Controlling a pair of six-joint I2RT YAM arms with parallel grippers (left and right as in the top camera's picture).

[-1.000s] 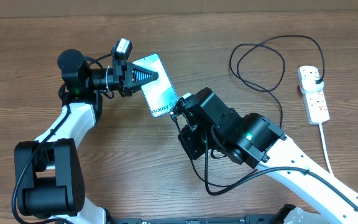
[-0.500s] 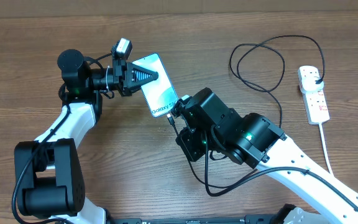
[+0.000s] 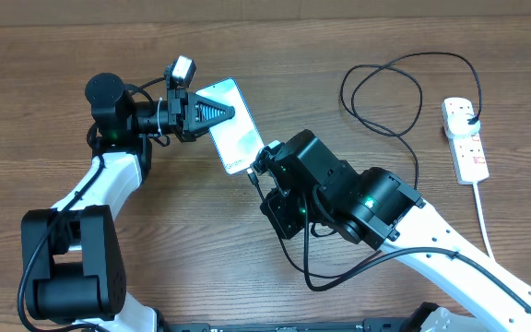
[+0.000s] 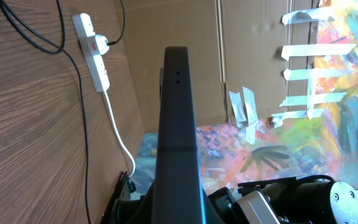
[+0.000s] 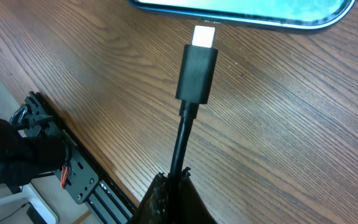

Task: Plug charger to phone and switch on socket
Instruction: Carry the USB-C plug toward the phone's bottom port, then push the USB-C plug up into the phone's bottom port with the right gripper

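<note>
The phone (image 3: 233, 129) has a light cyan screen and is held nearly flat, screen up. My left gripper (image 3: 212, 113) is shut on its far end. In the left wrist view its dark edge (image 4: 178, 124) rises between the jaws. My right gripper (image 3: 264, 177) is shut on the charger cable (image 5: 182, 146). The connector's silver tip (image 5: 204, 35) sits just short of the phone's lower edge (image 5: 241, 15), not touching. The black cable (image 3: 385, 92) loops back to a plug in the white socket (image 3: 464, 138) at the right. The socket also shows in the left wrist view (image 4: 93, 50).
The thick white cord (image 3: 480, 217) runs from the socket toward the table's front edge. The cable loops lie at the back right. My right arm's body (image 3: 358, 207) covers the middle of the table.
My right gripper has barely moved, and the connector is still near the phone's lower end. The phone is tilted as before, but its text shows less.
</note>
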